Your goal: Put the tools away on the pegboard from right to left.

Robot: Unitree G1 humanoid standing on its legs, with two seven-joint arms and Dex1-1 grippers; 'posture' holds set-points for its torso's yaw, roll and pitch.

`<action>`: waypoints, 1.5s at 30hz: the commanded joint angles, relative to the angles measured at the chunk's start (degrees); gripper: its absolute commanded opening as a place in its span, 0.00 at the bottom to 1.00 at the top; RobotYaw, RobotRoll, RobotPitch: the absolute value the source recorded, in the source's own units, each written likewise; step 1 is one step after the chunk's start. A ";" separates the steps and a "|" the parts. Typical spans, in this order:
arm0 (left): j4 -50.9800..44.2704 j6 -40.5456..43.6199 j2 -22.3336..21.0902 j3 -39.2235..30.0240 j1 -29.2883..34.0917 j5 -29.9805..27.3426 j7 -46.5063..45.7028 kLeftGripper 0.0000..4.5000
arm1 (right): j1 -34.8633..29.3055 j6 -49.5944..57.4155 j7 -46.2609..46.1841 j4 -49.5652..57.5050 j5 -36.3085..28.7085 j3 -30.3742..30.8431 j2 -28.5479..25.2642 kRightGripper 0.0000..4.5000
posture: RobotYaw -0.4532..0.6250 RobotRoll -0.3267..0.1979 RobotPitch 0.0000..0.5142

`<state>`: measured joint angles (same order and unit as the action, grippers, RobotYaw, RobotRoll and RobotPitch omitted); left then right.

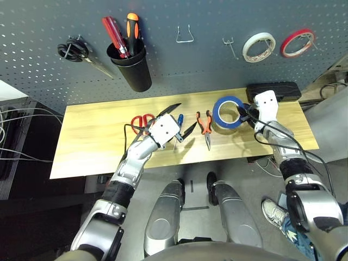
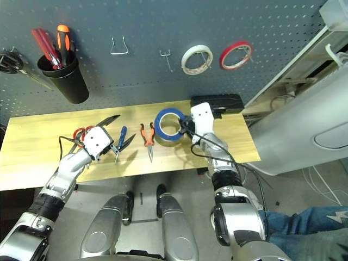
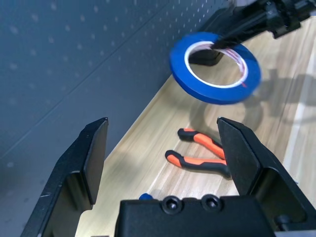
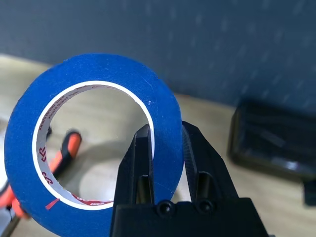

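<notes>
The right end effector [image 4: 165, 148] pinched the wall of the blue tape roll [image 1: 227, 111], holding it clear of the wooden counter [image 1: 92, 136] just in front of the pegboard [image 1: 179, 65]. The left end effector [image 1: 178, 120] hung spread wide above the blue-handled screwdriver [image 2: 122, 134], beside the pliers [image 1: 205, 125].

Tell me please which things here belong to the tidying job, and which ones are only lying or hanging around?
Belong to the job:
- blue tape roll, held in the right gripper
- pliers
- small blue screwdriver
- red scissors
- pegboard

Not part of it:
- white tape roll
- red tape roll
- black scissors
- black box
</notes>
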<state>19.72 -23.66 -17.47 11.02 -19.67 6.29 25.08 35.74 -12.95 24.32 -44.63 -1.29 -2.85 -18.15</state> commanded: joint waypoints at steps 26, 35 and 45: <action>2.37 -1.38 0.48 -1.52 -3.86 0.15 -2.24 1.00 | 0.96 -32.85 -9.78 6.64 12.60 5.04 -3.00 0.16 | 0.51 0.62 0.43; 3.50 -1.90 0.54 -1.34 -4.04 0.24 -2.38 1.00 | 1.03 -32.64 -15.93 7.38 13.19 2.53 -3.87 0.16 | 0.50 0.62 0.44; 3.98 -2.01 0.66 -1.36 -4.76 0.21 -2.41 1.00 | 8.89 -26.19 -22.69 -0.01 11.85 0.31 -1.91 0.16 | 0.51 0.62 0.44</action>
<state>22.72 -25.32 -16.90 9.57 -24.76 6.06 22.62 44.47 -40.28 2.46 -42.78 11.06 -2.42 -20.78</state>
